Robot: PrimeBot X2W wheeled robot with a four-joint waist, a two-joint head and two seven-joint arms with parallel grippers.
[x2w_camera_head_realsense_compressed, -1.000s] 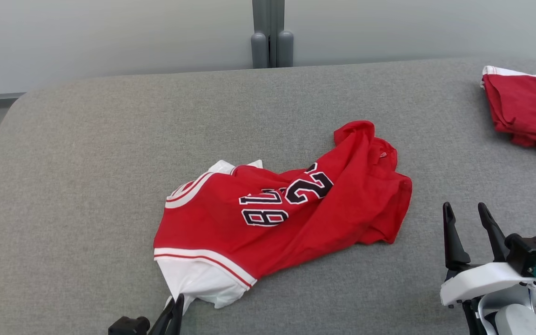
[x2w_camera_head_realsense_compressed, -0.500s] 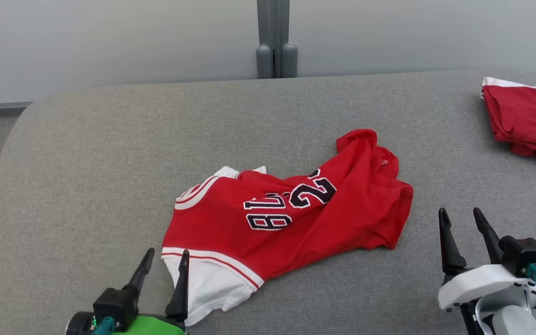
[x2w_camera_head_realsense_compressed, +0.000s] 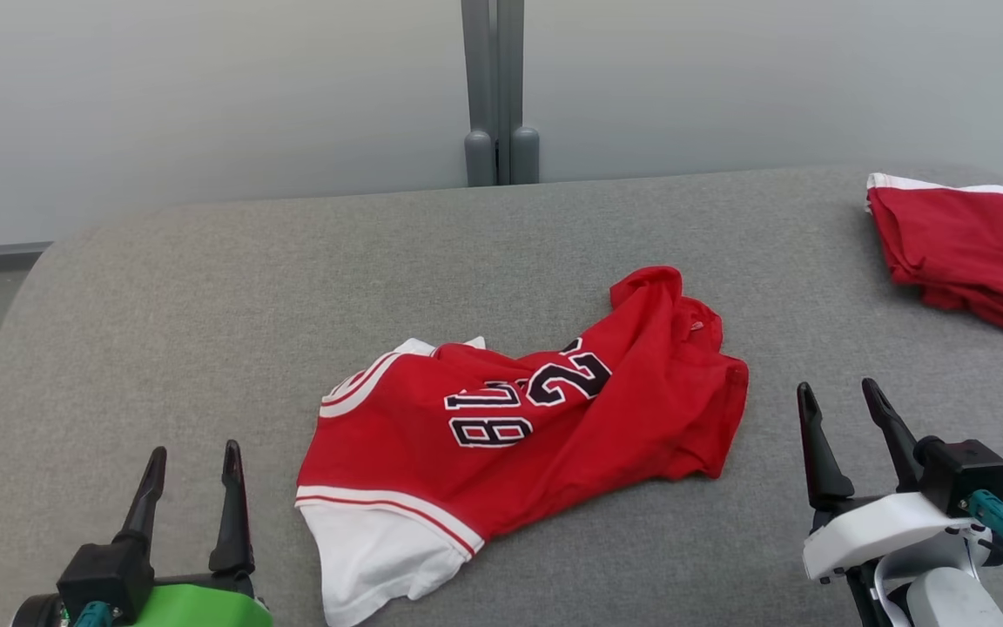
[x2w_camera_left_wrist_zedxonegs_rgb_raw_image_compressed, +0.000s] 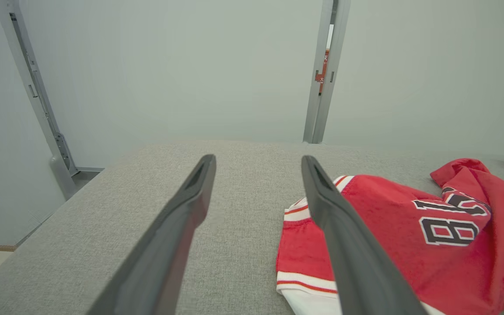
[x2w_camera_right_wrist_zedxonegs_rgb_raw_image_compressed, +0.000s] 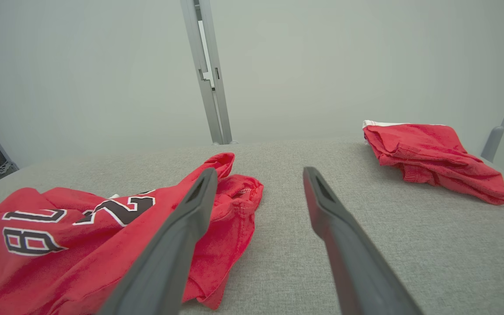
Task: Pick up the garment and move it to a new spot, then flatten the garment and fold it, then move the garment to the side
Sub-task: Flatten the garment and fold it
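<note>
- Your left claw hangs at the lower left of the head view, its two dark fingers spread wide with nothing between them. It sits just left of the crumpled red jersey with white trim and black numerals and clear of the cloth.
- Your right claw stands at the lower right, fingers likewise wide apart and empty, near the jersey's right edge but not touching it.
- That jersey lies bunched between the two claws near the middle of the grey fabric-covered table, with its white-banded end toward you and a red fold peaking at the far side.
- Seen from your left wrist, the fingers frame bare grey fabric, with the jersey off to their right.
- Seen from your right wrist, the jersey's rumpled red edge lies behind the left-hand finger.
- A folded red garment with a white edge rests at the table's far right corner, well apart from the jersey.
- A grey upright post rises against the pale wall behind.
</note>
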